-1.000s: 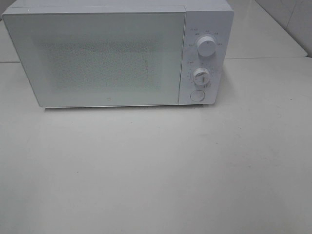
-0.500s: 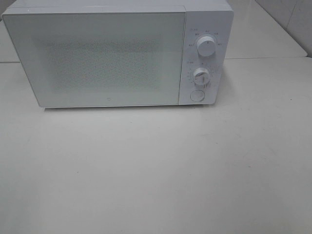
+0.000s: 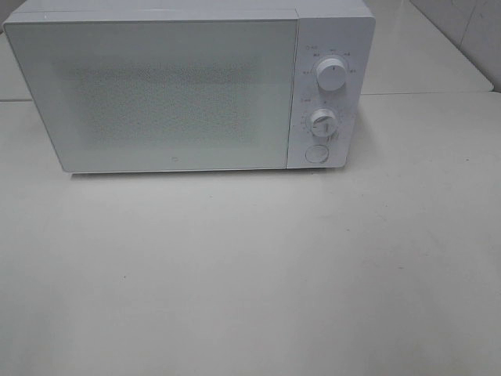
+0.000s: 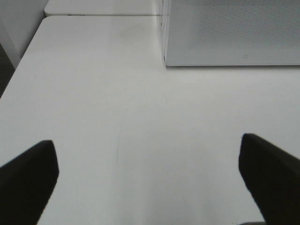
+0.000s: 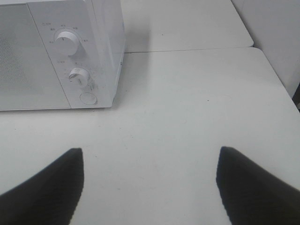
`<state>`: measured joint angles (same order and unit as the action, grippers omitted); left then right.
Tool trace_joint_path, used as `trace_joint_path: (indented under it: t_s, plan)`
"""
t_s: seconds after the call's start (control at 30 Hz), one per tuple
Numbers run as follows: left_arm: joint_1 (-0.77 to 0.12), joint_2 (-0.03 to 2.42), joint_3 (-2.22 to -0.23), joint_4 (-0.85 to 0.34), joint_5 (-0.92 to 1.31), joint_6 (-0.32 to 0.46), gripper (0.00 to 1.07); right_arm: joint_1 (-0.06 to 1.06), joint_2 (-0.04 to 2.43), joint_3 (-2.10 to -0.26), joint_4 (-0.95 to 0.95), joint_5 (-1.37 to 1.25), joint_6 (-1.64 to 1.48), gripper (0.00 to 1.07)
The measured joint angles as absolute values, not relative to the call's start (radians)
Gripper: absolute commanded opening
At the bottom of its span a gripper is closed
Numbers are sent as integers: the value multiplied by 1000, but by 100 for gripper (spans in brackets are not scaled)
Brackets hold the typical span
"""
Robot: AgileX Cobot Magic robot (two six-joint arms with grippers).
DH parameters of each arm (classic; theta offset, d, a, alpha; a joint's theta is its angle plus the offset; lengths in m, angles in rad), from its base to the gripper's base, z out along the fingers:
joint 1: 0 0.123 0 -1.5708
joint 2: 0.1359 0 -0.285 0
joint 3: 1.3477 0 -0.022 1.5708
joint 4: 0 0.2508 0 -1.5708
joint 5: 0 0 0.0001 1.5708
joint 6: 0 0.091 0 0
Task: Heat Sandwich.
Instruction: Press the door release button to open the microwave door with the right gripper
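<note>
A white microwave (image 3: 172, 86) stands at the back of the table with its door shut. It has two round knobs (image 3: 332, 76) and a round button (image 3: 316, 153) on its right panel. The sandwich is out of view in every frame. My left gripper (image 4: 150, 180) is open and empty over bare table, in front of the microwave's left corner (image 4: 165, 56). My right gripper (image 5: 150, 185) is open and empty over bare table, in front and to the right of the microwave's control panel (image 5: 75, 61). Neither gripper shows in the exterior high view.
The white table (image 3: 250, 274) stretches in front of the microwave. A second table top (image 3: 423, 55) joins behind at the right. The table's left edge (image 4: 21, 61) and right edge (image 5: 281, 79) show in the wrist views.
</note>
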<state>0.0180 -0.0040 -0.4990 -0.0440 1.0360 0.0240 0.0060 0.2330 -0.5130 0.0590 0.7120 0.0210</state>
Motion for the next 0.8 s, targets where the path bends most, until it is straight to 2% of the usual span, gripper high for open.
trace_joint_path:
  t_s: [0.4,0.8]
  plan:
    - [18,-4,-499,-44,1036,24,103,6,541,-490,59,376,30,76]
    - [18,-4,-499,-44,1036,24,103,6,787,-490,59,153,30,76]
